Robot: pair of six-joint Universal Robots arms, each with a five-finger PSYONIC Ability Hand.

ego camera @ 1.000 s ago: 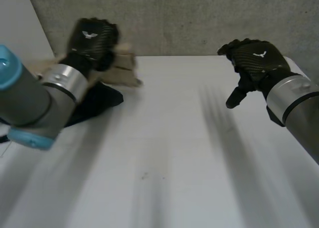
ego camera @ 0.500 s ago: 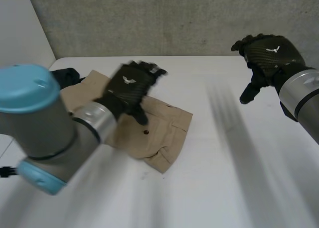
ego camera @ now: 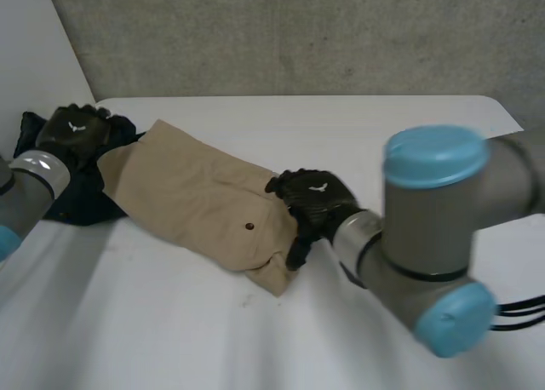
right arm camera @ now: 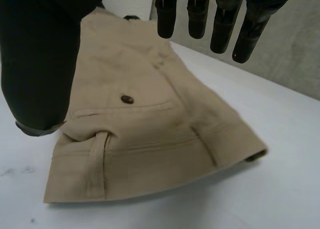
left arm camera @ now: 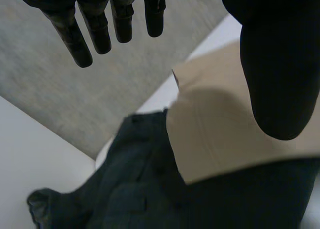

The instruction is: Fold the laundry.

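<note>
Here, a white table [ego camera: 383, 134] stands against a grey wall, seen from above in the head view. A tan pair of trousers or shorts [ego camera: 196, 194] lies folded flat and slantwise on the table's left half. Its waistband end is nearest the middle of the table, and a small dark button [ego camera: 249, 226] shows on a pocket. At the other end, the tan cloth overlaps a crumpled dark navy garment [ego camera: 68, 204] at the table's left edge.

The left hand [ego camera: 75, 133] is over the dark garment, just beside the tan cloth's end. In the left wrist view its fingers [left arm camera: 100, 24] are straight and slightly spread, the thumb apart, holding nothing.

The right hand [ego camera: 313, 201] is at the waistband end of the tan cloth. In the right wrist view its fingers [right arm camera: 222, 24] are straight and apart above the cloth, pinching nothing. Beside the hand lie the button and a belt loop [right arm camera: 97, 159].
</note>
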